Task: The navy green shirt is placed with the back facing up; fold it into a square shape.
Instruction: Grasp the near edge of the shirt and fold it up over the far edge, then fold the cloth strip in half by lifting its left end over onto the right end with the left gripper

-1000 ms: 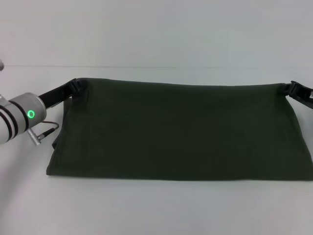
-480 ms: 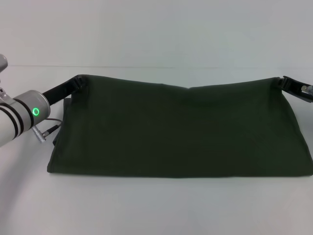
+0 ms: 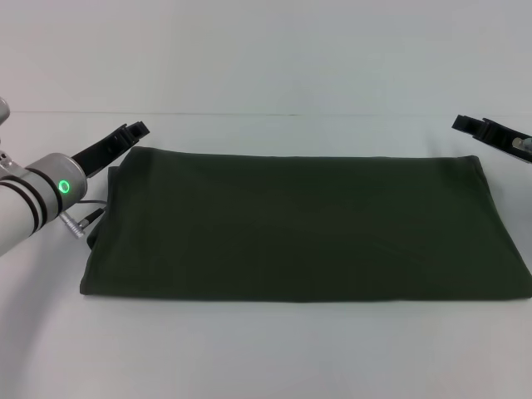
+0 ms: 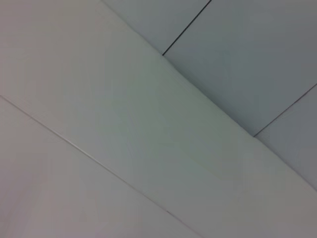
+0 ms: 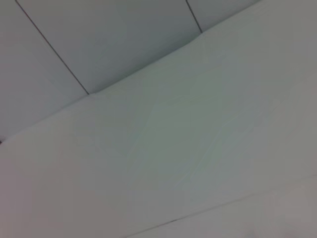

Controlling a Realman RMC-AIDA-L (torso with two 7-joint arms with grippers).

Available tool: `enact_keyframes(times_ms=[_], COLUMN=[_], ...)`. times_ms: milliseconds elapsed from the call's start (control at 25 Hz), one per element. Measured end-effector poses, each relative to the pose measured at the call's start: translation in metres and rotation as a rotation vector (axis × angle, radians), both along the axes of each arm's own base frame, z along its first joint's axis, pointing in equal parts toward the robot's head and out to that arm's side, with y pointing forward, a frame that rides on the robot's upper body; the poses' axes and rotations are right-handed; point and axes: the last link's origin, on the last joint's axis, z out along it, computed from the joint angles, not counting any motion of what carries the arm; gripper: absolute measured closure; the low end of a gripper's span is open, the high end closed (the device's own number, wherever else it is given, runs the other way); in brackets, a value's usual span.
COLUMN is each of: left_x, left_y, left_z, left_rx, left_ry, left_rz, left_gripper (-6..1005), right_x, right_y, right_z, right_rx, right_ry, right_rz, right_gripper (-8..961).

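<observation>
**A:** ok so where's everything at right now?

**B:** the navy green shirt point(image 3: 299, 224) is lying flat on the white table point(image 3: 266, 349), folded into a wide rectangle with its long edges running side to side. Looks smooth, no bunching.

**A:** and the arms?

**B:** left gripper point(image 3: 135, 130) is hanging just off the shirt's far left corner, clear of the cloth, nothing in it. Jaws look a little parted, but honestly I can't tell for sure. Right gripper point(image 3: 465, 125) is up beyond the shirt's far right corner, also empty and not touching the fabric, can't make out its jaws either.

**A:** anything in the way?

**B:** just a thin cable point(image 3: 83, 220) off the left arm, right beside the shirt's left edge. Wrist views only show pale panels with seams.
</observation>
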Motion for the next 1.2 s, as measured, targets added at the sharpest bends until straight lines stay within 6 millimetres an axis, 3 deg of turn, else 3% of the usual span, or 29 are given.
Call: enact_keyframes(times_ms=[240, 640, 760, 880, 1080, 1200], left_x=[-0.002, -0.022, -0.03, -0.041, -0.052, -0.053], left_y=[-0.005, -0.047, -0.059, -0.068, -0.076, -0.075], left_z=[0.001, 0.025, 0.039, 0.052, 0.065, 0.067], left_rx=[-0.011, -0.085, -0.131, -0.177, -0.242, -0.284], left_ry=[-0.004, -0.148, -0.204, -0.232, -0.23, -0.227], left_rz=[-0.036, -0.177, -0.18, -0.142, -0.066, -0.027], left_gripper=[618, 353, 227, 193, 158, 158], right_x=[0.002, 0.008, 0.004, -0.002, -0.02, -0.03], right_y=[-0.007, -0.05, -0.061, -0.072, -0.081, -0.076], right_z=[-0.002, 0.007, 0.01, 0.007, -0.021, -0.035], right_rx=[-0.021, -0.148, -0.203, -0.266, -0.343, -0.32], right_ry=[0.031, 0.193, 0.219, 0.186, -0.014, -0.13], right_rz=[0.016, 0.168, 0.237, 0.345, 0.601, 0.691], right_gripper=[427, 82, 55, 38, 42, 41])
